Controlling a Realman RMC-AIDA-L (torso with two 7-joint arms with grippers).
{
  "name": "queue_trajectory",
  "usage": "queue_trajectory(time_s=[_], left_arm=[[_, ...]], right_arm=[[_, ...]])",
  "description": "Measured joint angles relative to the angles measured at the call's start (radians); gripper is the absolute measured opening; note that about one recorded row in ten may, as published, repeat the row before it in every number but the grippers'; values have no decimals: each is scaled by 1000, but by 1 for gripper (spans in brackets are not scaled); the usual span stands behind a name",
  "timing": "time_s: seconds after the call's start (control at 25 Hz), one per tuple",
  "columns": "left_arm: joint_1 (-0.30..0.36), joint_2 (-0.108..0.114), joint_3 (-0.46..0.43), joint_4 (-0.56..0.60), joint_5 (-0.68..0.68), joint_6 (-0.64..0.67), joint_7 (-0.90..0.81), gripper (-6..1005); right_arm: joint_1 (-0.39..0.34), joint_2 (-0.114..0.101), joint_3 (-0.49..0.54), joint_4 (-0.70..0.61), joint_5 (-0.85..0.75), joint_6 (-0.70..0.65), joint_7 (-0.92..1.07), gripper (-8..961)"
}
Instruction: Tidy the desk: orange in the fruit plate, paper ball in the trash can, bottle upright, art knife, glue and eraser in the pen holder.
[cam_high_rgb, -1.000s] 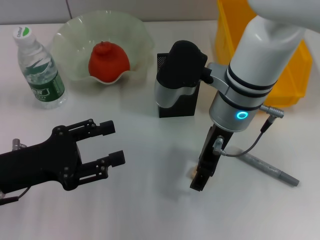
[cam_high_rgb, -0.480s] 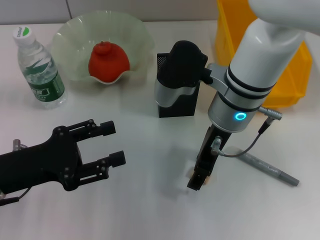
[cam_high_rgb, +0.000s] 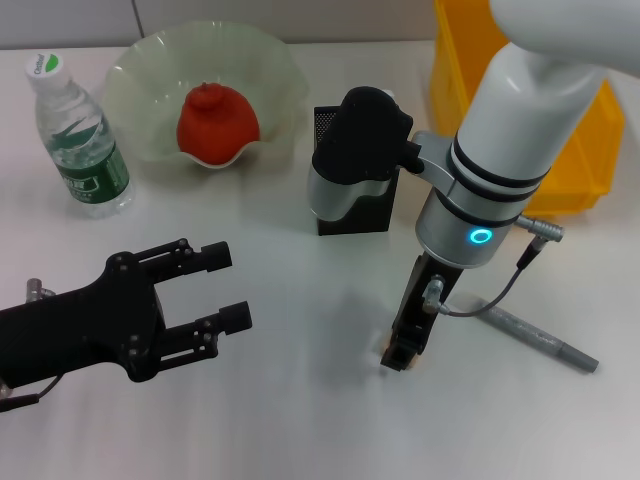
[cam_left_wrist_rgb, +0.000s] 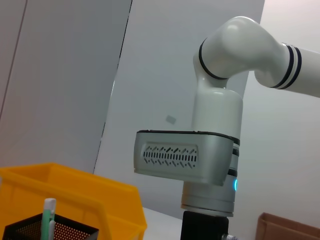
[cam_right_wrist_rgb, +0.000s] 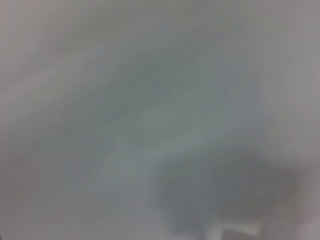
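Note:
My right gripper points straight down at the table and is closing on a small pale eraser that peeks out beside its tip. The grey art knife lies on the table to its right. Behind it, the black mesh pen holder is partly hidden by the right wrist. In the left wrist view the pen holder holds a white-and-green stick, likely the glue. The orange sits in the fruit plate. The bottle stands upright. My left gripper hovers open at the front left. The paper ball is out of view.
A yellow bin stands at the back right, just behind the right arm. The right arm's cable loops over the table above the art knife.
The right gripper has stayed in place at the eraser and has closed somewhat. The left arm has not moved.

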Motion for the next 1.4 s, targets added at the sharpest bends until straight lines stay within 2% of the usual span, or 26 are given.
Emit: queue_trajectory(time_s=[0.16,0.92,1.08,1.16,1.28,1.4], left_arm=[[0,-1,0,0,0,-4,0,696],[0,-3,-1,0,0,-7,0,696],[-2,-3,-2,0,0,-7,0,696],[-3,-4,-3,0,-1,-7,0,696],[-3,-4,-11,0,-2,-7,0,696],[-2,-4,-12,0,-4,-6,0,696]], right_arm=[[0,0,-7,0,0,1,2,438],[-1,0,-43,1,0,9,9,399],[-7,0,-36,-20,0,6,9,296],[-27,-1,-30,-61,0,0,9,245],[-76,-6,-9,-153,-1,-8,7,248],[-145,-8,61,-261,-2,-16,-11,250]])
